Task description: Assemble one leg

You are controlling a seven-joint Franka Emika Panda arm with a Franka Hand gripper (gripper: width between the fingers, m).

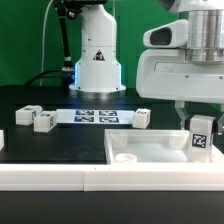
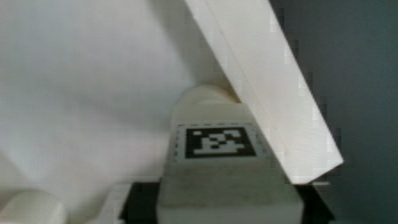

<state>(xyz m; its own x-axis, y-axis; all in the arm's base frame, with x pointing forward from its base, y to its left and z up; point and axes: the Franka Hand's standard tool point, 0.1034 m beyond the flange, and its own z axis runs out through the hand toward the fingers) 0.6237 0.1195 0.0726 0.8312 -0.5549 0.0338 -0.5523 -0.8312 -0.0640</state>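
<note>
My gripper (image 1: 200, 118) is shut on a leg (image 1: 201, 134), a small white block with a black-and-white tag facing the camera. I hold it upright over the near right corner of the large white tabletop (image 1: 150, 150), inside its raised rim. In the wrist view the leg (image 2: 217, 150) fills the space between my black fingers (image 2: 146, 200), its tagged face toward the camera and its far end against the tabletop's inner surface (image 2: 89, 90) next to the rim (image 2: 267, 80).
Three more white legs stand on the black table: two at the exterior view's left (image 1: 25, 115) (image 1: 44, 121) and one in the middle (image 1: 143, 118). The marker board (image 1: 98, 116) lies behind the tabletop. The robot base (image 1: 96, 60) stands at the back. A white bar (image 1: 60, 176) runs along the front.
</note>
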